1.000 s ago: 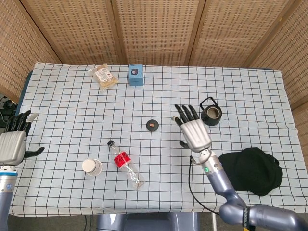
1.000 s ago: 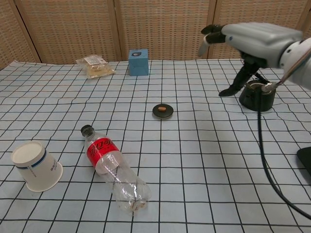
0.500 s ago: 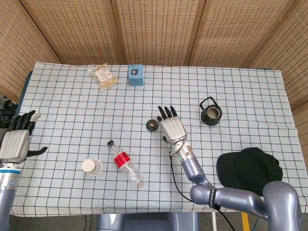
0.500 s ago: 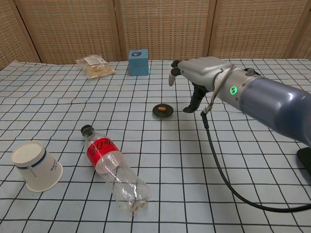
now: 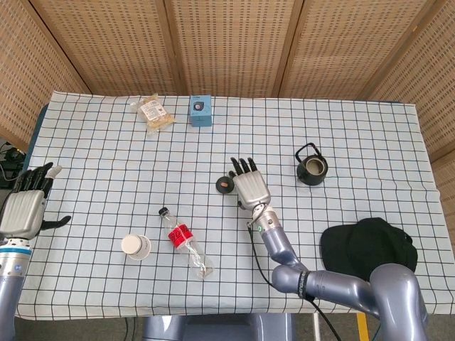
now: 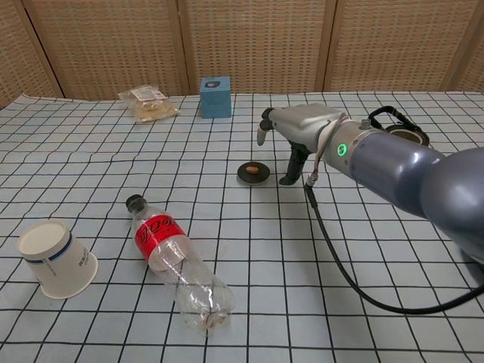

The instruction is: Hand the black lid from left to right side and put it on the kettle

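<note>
Chest view has the right robot hand [image 6: 296, 132] hovering just beside the black lid [image 6: 253, 172], fingers spread and holding nothing, while the lid lies flat on the table [image 6: 393, 249], well apart from the kettle [image 5: 311, 169]. It looks small, rigid and light, so pinch its low rim or the brownish knob on top. The left robot hand [image 5: 23, 207] waits open and empty at the table's far left edge.
</note>
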`<state>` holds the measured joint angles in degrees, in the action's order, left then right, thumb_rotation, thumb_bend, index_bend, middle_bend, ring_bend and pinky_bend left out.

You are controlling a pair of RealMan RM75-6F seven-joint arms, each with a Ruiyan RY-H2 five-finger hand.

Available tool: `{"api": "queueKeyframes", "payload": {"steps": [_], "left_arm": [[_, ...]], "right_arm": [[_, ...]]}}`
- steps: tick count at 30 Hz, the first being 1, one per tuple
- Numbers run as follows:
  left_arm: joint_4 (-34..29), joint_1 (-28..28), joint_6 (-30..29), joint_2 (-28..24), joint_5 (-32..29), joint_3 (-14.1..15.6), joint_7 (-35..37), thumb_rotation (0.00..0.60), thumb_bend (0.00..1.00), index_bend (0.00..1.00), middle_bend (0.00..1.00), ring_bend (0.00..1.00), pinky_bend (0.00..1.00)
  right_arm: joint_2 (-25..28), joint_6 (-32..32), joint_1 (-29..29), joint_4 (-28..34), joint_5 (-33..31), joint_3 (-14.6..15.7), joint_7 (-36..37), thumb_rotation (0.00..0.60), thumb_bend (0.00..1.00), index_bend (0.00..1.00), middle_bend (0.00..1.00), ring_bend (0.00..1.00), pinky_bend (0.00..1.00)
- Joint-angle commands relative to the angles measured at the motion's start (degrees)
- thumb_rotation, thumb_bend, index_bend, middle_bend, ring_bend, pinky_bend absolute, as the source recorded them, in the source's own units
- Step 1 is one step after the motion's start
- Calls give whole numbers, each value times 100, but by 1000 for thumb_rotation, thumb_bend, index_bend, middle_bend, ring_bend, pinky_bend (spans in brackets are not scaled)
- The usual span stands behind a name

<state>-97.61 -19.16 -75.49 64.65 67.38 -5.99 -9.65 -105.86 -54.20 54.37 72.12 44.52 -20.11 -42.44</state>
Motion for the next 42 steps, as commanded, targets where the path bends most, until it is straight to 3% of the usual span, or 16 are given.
{"api": "queueKeyframes", "payload": {"steps": [1, 15, 42], "left_arm": [[18, 2, 54, -7, -18, -24, 27, 600, 64, 0, 0, 0, 0], [108, -11, 305, -25, -137, -145, 139, 600, 64, 0, 0, 0, 0], [216, -74, 598, 40, -239, -231, 116, 600, 69, 0, 0, 0, 0]], "right_arm": [[-147, 121, 122, -218, -84, -24, 141, 600, 349, 270, 0, 0, 0], [-625, 265, 520, -1091, -173, -233, 544, 600, 327, 291, 3, 0, 0], [-1288, 1026, 1012, -2699, -288, -286, 840, 600, 353, 342, 19, 0, 0]]}}
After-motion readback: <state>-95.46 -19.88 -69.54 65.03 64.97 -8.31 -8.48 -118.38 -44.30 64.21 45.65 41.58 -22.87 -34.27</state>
